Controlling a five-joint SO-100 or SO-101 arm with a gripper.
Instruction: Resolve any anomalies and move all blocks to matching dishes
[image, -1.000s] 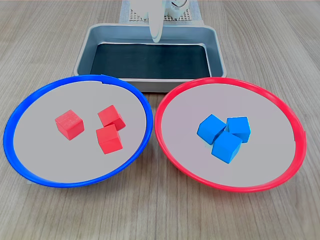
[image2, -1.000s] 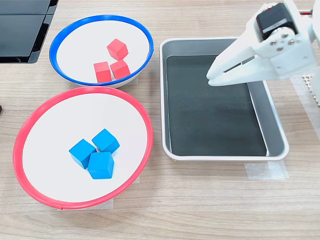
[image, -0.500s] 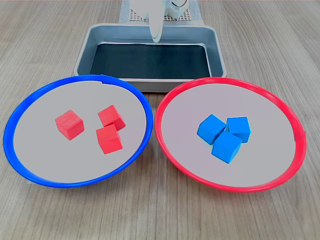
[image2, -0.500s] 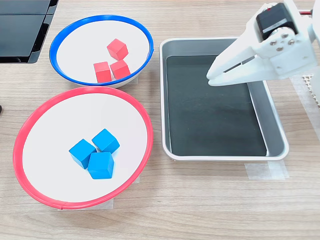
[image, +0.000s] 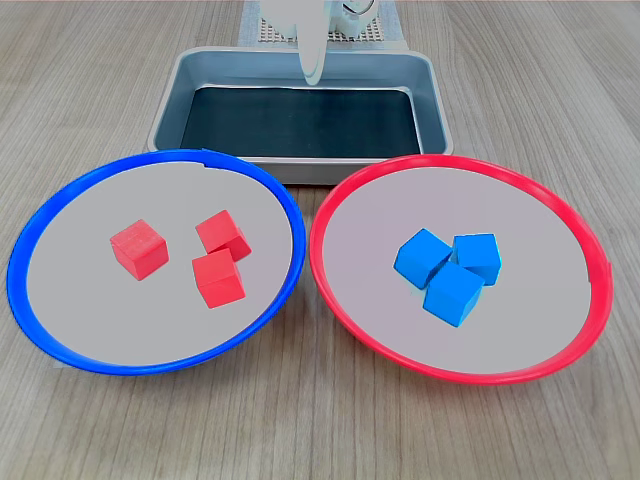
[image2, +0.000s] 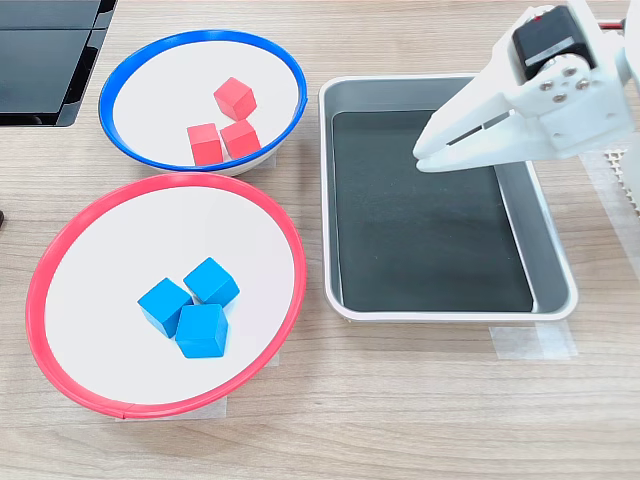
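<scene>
Three red blocks (image: 139, 248) (image: 222, 235) (image: 218, 278) lie in the blue-rimmed dish (image: 80, 290), shown in the second exterior view as red blocks (image2: 234, 98) in the blue-rimmed dish (image2: 150, 95). Three blue blocks (image: 423, 257) (image: 478, 257) (image: 453, 293) sit clustered in the red-rimmed dish (image: 545, 250); the second exterior view has the blue blocks (image2: 202, 331) in the red-rimmed dish (image2: 100, 250). My white gripper (image2: 420, 158) hangs over the tray, tips together, holding nothing. In the first exterior view the gripper (image: 313, 75) points down at the tray's far side.
A rectangular grey metal tray (image2: 549, 260) with a dark bottom lies beside the dishes, taped to the wooden table. A black flat object (image2: 40, 50) sits at the second exterior view's upper left. A white perforated base (image: 275, 30) stands behind the tray (image: 438, 105).
</scene>
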